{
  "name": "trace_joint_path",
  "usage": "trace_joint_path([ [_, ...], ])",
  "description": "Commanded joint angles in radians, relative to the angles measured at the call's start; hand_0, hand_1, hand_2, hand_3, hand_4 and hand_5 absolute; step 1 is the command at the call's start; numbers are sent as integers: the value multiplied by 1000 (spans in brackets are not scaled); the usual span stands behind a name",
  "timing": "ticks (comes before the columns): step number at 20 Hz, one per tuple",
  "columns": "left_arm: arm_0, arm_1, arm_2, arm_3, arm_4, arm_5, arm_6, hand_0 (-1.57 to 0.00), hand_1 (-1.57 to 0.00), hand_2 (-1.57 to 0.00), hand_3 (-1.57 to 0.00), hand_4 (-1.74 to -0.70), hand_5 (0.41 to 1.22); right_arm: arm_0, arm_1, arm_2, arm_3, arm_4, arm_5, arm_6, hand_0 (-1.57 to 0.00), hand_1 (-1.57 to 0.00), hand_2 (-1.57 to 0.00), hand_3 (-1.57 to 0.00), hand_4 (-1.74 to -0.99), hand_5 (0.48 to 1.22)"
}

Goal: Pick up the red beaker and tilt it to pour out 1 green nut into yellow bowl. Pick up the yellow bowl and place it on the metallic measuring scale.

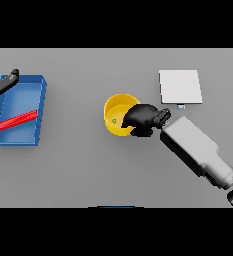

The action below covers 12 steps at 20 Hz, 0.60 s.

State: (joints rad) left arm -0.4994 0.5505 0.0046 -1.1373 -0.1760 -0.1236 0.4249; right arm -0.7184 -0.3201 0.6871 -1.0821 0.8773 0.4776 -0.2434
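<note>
The yellow bowl (pixel 116 109) sits near the table's middle with one small green nut (pixel 114 120) inside it. My right hand (pixel 142 119) lies over the bowl's right rim, fingers curled around the edge. The metallic measuring scale (pixel 180 86) is a pale square plate to the upper right of the bowl. The red beaker (pixel 18 120) lies on its side inside the blue tray at the left. My left hand (pixel 3 83) hovers at the tray's far left corner with straight fingers, holding nothing.
The blue tray (pixel 35 90) takes up the left part of the table. My right forearm (pixel 195 149) runs diagonally from the lower right toward the bowl.
</note>
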Motion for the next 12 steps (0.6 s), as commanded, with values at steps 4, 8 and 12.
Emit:
trace_joint_path([
  [4,15,-9,-3,-29,15,-7,-9,1,1,1,1,-786,707,19,-30,-9,-38,-20,19,1,-1475,-1471,-1353,-1185,-1707,1198],
  [8,13,-2,-4,-33,7,-3,9,1,1,1,1,-775,706,-5,-40,-28,-80,-42,45,28,-1532,-1530,-1440,-1173,-1727,1212],
  [12,-4,2,-4,-27,6,-8,13,1,1,1,1,-776,702,-12,-97,-65,-151,-70,102,58,-1555,-1554,-1491,-1153,-1735,1217],
])
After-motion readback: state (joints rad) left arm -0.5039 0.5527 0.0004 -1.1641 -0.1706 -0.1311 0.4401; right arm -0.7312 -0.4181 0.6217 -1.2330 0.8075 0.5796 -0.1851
